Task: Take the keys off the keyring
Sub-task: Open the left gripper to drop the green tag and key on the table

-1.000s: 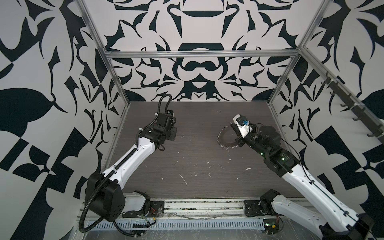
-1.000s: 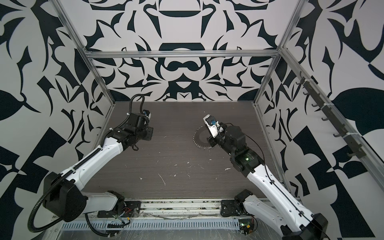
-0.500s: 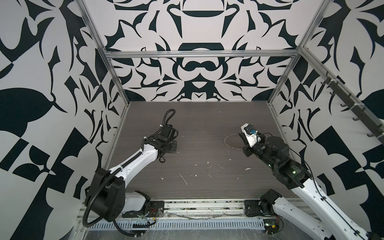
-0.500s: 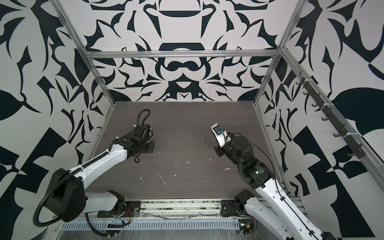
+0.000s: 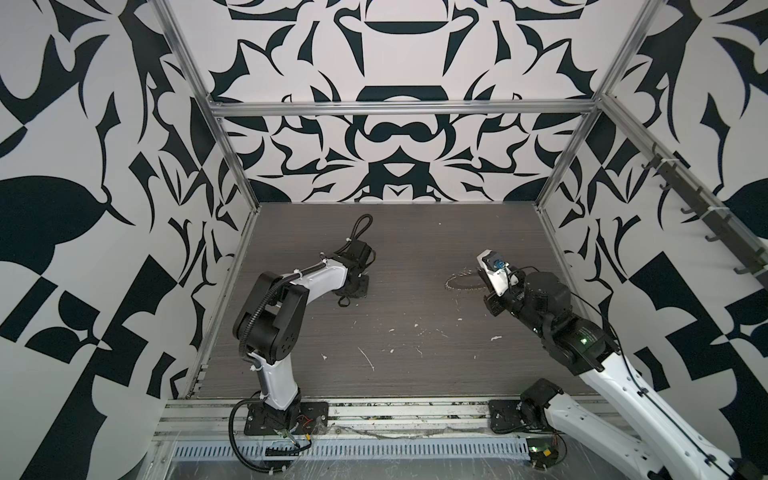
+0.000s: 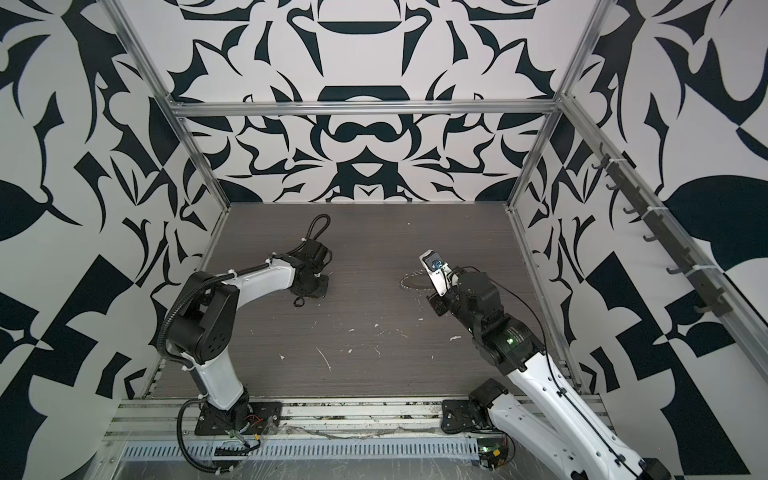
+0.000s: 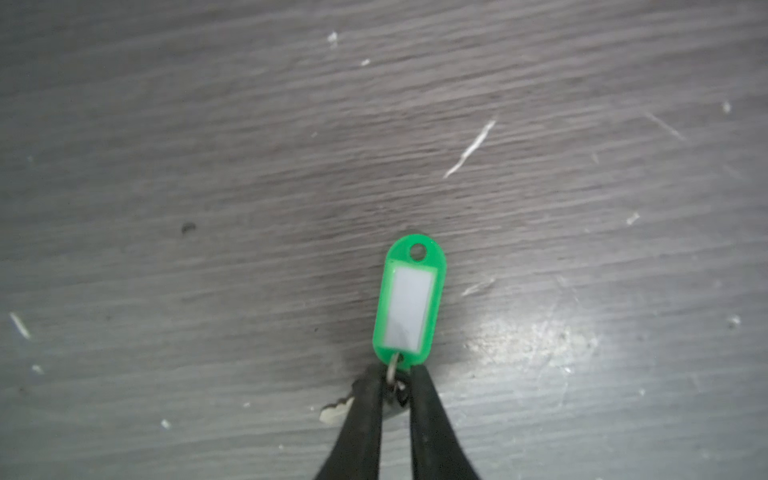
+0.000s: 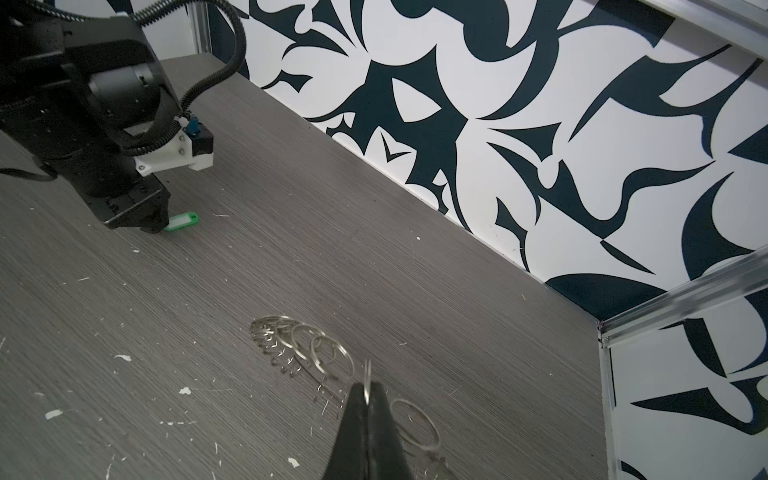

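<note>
The key's green tag (image 7: 409,307) lies flat on the table, and its small dark key (image 7: 394,401) sits mostly hidden between my left gripper's fingers. My left gripper (image 7: 397,378) is low over the table with its jaws slightly apart around the key's little loop, so it is open. From the right wrist view the tag (image 8: 183,219) pokes out from under that gripper. The silvery keyring (image 8: 307,353) is held up above the table right of centre in both top views (image 5: 461,282) (image 6: 411,280). My right gripper (image 8: 368,388) is shut on the keyring's rim.
White scraps and scratches dot the dark wood-grain table (image 5: 415,345). Patterned walls with aluminium posts (image 5: 561,166) close in the back and both sides. A rail of hooks (image 5: 706,216) runs along the right wall.
Both arms came down toward the table. The right one kept the tilted keyring held up. The left one drew back toward the front with the key, and its jaws have parted.
</note>
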`<control>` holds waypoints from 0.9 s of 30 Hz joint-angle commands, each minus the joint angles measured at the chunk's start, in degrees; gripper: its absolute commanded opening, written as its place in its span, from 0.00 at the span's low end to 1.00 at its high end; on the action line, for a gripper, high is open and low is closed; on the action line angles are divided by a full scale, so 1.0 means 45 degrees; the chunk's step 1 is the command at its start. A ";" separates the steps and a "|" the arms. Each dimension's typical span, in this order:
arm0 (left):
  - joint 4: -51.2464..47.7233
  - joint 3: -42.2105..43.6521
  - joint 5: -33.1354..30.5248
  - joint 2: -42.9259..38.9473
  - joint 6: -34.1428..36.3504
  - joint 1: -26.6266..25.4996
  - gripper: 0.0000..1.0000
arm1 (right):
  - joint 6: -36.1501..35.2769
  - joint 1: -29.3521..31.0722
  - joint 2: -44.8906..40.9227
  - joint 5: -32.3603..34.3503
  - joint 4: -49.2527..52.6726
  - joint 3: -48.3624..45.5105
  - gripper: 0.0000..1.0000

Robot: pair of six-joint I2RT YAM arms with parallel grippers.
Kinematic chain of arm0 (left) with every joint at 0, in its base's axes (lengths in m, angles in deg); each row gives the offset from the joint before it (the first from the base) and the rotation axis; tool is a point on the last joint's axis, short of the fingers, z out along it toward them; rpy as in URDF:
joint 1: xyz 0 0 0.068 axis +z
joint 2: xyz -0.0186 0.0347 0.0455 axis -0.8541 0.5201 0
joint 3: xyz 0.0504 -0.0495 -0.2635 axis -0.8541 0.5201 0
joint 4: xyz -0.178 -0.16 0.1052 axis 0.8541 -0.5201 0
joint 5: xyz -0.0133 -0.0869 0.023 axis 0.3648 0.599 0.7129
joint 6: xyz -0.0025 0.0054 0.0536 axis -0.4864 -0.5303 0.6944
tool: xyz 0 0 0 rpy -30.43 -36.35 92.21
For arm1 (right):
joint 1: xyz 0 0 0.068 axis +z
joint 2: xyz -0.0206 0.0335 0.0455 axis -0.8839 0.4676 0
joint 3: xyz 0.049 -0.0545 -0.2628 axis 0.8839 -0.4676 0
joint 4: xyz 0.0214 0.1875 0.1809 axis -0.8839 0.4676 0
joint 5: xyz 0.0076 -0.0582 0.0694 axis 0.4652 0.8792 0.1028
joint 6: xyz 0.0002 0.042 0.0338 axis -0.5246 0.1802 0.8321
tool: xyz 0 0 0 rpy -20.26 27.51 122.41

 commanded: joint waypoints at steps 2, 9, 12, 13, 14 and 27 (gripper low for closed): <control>-0.0553 -0.0852 -0.0103 -0.0356 0.0063 0.0047 0.44 | -0.0202 0.0073 -0.0018 0.0366 0.0149 0.0810 0.00; -0.0877 -0.1483 0.0712 -0.2640 0.0386 0.0048 0.51 | 0.0441 0.0087 -0.0413 0.0716 0.1557 0.1013 0.00; -0.0787 -0.1548 0.0938 -0.3500 0.0350 0.0028 0.52 | 0.0944 0.0078 -0.0515 0.0886 0.2035 0.0986 0.00; -0.0745 -0.1534 0.0936 -0.3705 0.0375 0.0028 0.53 | 0.1078 0.0090 -0.0506 0.0936 0.2130 0.0951 0.00; -0.0664 -0.1530 0.0900 -0.3855 0.0403 0.0028 0.54 | 0.1203 0.0092 -0.0505 0.1025 0.2252 0.0904 0.00; -0.0913 -0.1958 0.0862 -0.3901 0.0861 0.0033 0.58 | 0.2345 0.0102 0.0123 0.2342 0.3289 -0.0052 0.00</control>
